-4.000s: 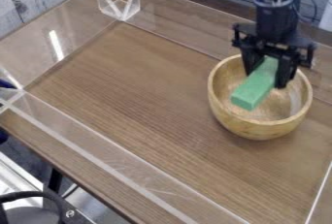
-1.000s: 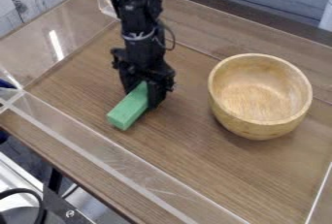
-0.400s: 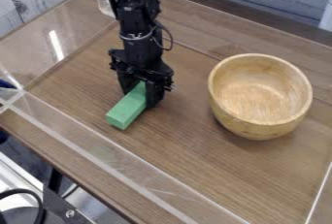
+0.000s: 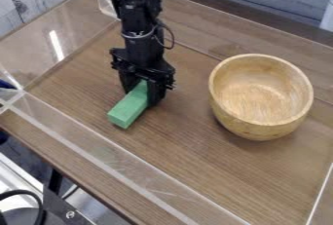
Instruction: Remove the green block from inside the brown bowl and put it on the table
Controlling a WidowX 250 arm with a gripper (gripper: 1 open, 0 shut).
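The green block lies slanted with its lower end on the table, left of centre. My gripper stands upright over the block's upper end, its black fingers shut on the block. The brown bowl sits to the right, apart from the gripper, and its inside is bare wood.
Low clear acrylic walls edge the tabletop along the front and left. A clear bracket stands at the back left corner. The arm rises from the gripper toward the top of the view.
In the oldest frame the gripper held the block inside the bowl; it now holds it on the table to the left. Over the last second nothing has visibly moved.
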